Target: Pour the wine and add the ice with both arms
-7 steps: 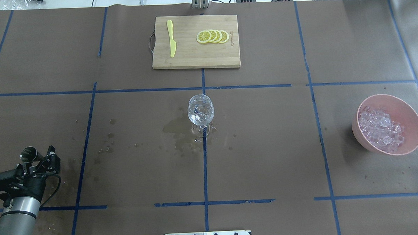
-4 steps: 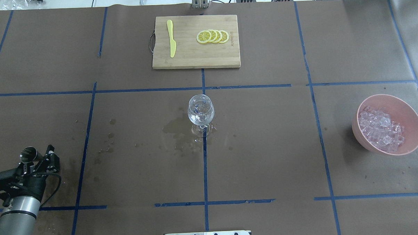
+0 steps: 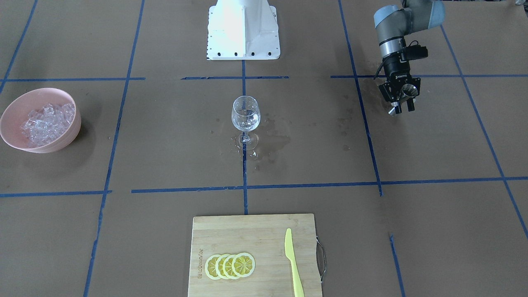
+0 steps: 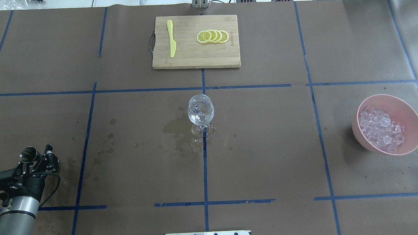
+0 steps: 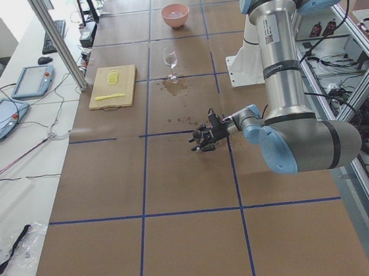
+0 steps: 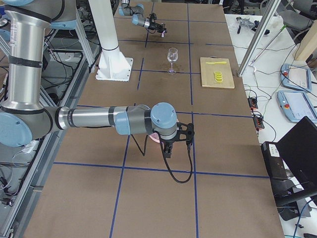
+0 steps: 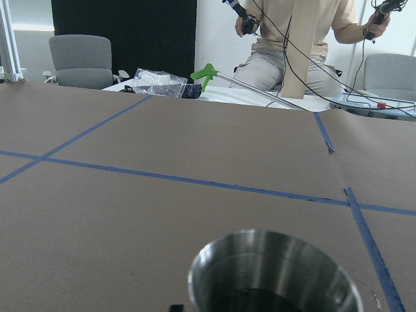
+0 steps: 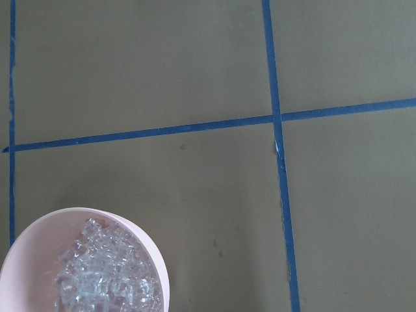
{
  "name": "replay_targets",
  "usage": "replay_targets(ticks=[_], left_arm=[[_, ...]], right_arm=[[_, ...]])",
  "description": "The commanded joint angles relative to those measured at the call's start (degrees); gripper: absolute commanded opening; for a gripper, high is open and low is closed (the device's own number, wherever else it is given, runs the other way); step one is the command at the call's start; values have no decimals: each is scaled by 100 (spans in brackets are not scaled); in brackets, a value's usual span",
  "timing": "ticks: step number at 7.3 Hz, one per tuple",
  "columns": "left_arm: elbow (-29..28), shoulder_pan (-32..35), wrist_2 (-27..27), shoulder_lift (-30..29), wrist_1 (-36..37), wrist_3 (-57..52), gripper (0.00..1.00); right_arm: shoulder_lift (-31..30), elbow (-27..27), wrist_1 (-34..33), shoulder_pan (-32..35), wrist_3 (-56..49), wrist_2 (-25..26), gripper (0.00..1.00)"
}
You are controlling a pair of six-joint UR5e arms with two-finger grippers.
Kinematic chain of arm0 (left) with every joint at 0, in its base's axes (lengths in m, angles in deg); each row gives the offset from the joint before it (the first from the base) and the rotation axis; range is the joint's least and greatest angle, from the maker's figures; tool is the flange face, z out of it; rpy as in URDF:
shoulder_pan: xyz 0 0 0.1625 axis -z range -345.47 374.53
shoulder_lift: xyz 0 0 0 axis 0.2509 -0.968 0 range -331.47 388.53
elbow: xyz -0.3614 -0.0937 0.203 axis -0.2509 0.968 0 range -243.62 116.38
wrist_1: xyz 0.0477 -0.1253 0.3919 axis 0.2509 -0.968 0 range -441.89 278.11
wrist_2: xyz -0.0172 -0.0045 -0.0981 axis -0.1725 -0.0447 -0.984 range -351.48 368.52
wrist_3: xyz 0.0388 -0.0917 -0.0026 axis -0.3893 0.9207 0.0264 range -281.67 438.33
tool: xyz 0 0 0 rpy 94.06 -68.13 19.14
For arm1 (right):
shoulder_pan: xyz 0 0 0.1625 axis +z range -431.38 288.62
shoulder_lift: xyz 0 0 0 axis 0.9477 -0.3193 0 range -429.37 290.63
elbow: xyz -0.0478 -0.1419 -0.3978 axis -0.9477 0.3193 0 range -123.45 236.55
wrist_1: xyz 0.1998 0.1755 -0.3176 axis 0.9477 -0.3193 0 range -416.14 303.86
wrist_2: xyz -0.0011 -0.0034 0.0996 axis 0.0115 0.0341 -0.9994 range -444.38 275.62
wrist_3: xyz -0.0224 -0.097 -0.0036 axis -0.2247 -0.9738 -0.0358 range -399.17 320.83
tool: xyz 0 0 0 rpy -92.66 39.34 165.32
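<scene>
My left gripper (image 4: 40,156) is part open around a small metal cup (image 4: 28,154) low over the table's near left; it also shows in the front view (image 3: 404,108) with the cup (image 3: 408,89). In the left wrist view the cup's rim (image 7: 273,270) fills the bottom edge. A stemmed wine glass (image 4: 201,112) stands upright at the table's centre with a little clear wine in it. Ice cubes (image 4: 379,127) fill a pink bowl (image 4: 413,119) at the right. My right gripper (image 6: 168,148) hangs above the bowl (image 8: 159,266); it is open.
A wet stain (image 4: 176,130) spreads around the glass's foot. A wooden cutting board (image 4: 193,59) at the far middle holds a yellow knife (image 4: 172,38) and lemon slices (image 4: 213,36). The white pedestal (image 3: 243,29) stands at the near middle edge.
My left gripper with the cup has barely moved. The glass, bowl and board have not moved.
</scene>
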Motion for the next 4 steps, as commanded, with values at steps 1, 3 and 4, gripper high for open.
replay_targets(ticks=[1, 3, 4], left_arm=[[-2, -9, 0, -3, 0, 0, 49], [-11, -18, 18, -3, 0, 0, 49], [-19, -26, 18, -3, 9, 0, 48]], right_arm=[[0, 4, -1, 0, 0, 2, 100], [-35, -13, -1, 0, 0, -6, 100], [-36, -14, -1, 0, 0, -7, 100]])
